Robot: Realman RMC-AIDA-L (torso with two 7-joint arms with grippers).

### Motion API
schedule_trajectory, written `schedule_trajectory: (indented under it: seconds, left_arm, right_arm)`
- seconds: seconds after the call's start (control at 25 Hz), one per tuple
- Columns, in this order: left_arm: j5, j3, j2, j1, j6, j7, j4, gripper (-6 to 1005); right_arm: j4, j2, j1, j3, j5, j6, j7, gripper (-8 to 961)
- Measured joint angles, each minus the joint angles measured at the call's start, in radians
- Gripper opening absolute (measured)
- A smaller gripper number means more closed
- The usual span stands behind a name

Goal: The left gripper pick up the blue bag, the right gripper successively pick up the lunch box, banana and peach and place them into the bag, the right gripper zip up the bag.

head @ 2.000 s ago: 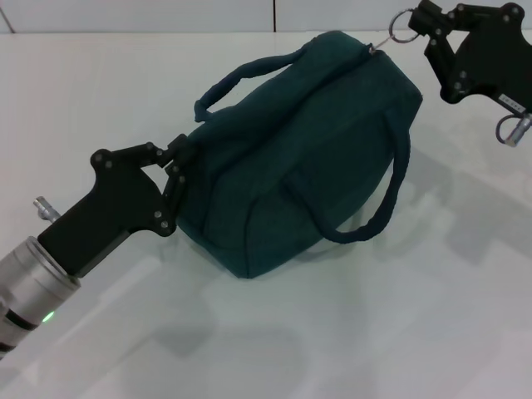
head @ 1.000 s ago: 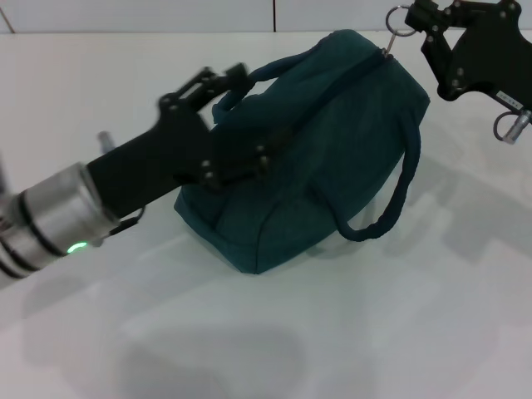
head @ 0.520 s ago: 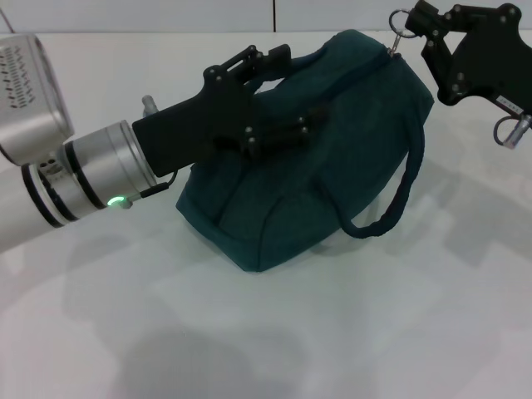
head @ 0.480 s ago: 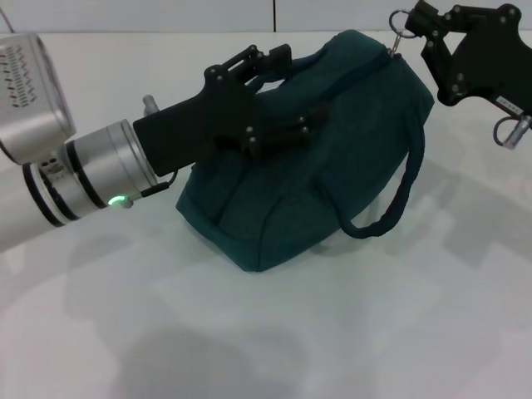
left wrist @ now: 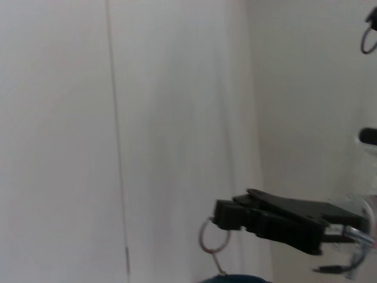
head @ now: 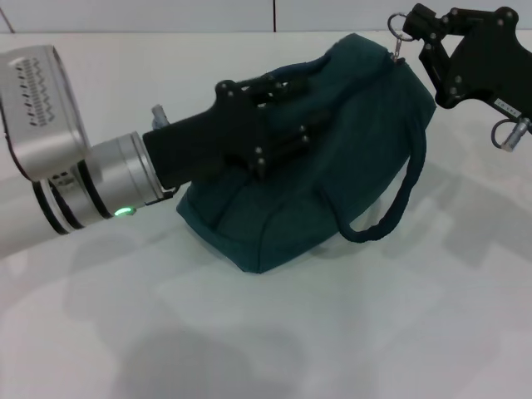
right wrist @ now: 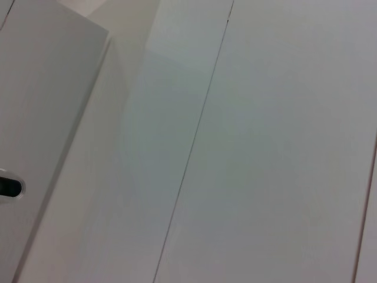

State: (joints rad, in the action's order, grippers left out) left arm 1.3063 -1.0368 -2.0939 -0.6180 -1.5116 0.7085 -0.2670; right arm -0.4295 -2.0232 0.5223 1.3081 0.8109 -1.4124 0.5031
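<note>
Right gripper (head: 410,23) clenched on zipper ring pull (head: 401,22) at far end of blue bag (head: 332,158); zip looks run to that end, so let go cleanly, no yank. Left gripper (head: 287,116) lies on bag's top by far handle (head: 287,73); still open, whether closing unclear. Bare white table (head: 274,332) near side of bag gives retreat room.

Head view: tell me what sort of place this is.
Probably a robot test bench or lab, not a home: a bare white table, plain white wall panels, and only the blue bag between the left gripper and the right gripper.
</note>
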Motion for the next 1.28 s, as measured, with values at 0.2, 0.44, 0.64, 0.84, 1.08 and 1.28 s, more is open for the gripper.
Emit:
schedule_trajectory:
  seconds: [0.2,0.44,0.64,0.84,1.08,1.28]
  left_arm:
    - [0.001,-0.030,0.000,-0.004,0.001,-0.029,0.000,478]
    - [-0.004,-0.037,0.000,-0.001,0.001,-0.067,0.000,239]
    - [-0.009,-0.036,-0.004,0.006,-0.004,-0.134,0.011,83]
    - [-0.021,-0.037,-0.011,0.029,-0.019,-0.207,0.016,53]
    - [-0.066,-0.036,-0.005,0.068,-0.055,-0.244,0.005,41]
    - [-0.095,-0.036,-0.001,0.090,-0.056,-0.263,0.002,41]
  right_arm:
    - [0.001,0.000,0.000,0.000,-0.001,-0.004,-0.001,20]
    - [0.002,0.000,-0.004,0.000,-0.001,-0.011,-0.001,21]
    - [0.003,0.000,-0.005,0.000,-0.001,-0.011,-0.001,21]
    - [0.012,0.000,-0.005,-0.004,-0.001,-0.015,0.000,21]
    - [0.032,0.000,-0.001,-0.006,-0.019,-0.026,0.004,22]
    - [0.047,0.002,-0.001,-0.008,-0.044,-0.015,0.023,22]
